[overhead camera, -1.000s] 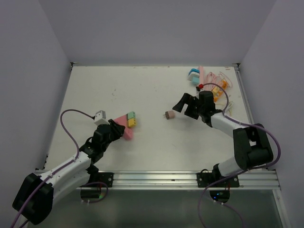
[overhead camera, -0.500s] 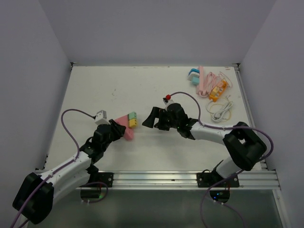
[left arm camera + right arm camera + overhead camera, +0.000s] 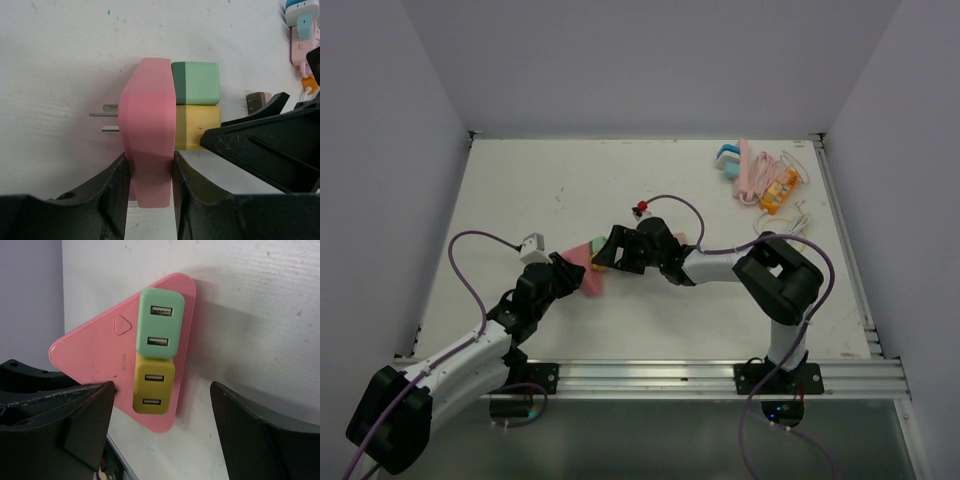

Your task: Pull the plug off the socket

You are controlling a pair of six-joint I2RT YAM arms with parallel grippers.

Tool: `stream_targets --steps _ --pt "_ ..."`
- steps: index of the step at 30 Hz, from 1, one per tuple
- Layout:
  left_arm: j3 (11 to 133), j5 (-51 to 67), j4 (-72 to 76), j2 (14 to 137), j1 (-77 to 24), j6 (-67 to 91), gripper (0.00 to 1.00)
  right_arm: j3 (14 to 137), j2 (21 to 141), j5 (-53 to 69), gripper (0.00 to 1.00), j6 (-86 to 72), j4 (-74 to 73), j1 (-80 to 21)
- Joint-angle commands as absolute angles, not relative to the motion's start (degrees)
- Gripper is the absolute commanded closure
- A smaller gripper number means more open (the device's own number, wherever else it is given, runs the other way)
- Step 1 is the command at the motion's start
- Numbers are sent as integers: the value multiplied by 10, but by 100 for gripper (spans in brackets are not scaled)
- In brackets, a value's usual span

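A pink triangular socket [image 3: 148,145] is held up on edge over the white table with a green plug [image 3: 196,82] and a yellow plug [image 3: 195,125] stuck in its face. My left gripper [image 3: 148,172] is shut on the socket's narrow end. It also shows in the top view [image 3: 565,275]. My right gripper [image 3: 161,390] is open, with its fingers either side of the yellow plug [image 3: 153,387] and not touching it. The green plug [image 3: 159,327] sits just beyond the yellow one. In the top view the right gripper [image 3: 605,255] covers part of the yellow plug.
A small brown plug [image 3: 257,100] lies loose on the table behind the right gripper. A pile of pink and orange cables and adapters [image 3: 760,175] sits at the back right, with a white cable [image 3: 785,225] near it.
My right arm has swept left from the back right, past the small brown plug, up to the socket. My left gripper has kept hold of the socket in place.
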State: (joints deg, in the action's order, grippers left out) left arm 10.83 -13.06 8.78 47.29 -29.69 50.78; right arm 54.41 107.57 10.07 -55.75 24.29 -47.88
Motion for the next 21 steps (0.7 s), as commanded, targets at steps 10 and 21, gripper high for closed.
stream_targets --steps 10,21 --pt "103 -142 98 475 -296 505 100 563 1110 134 55 -574 317 -482" --pt "112 -230 -19 446 -296 558 100 514 1069 142 100 -569 332 -477"
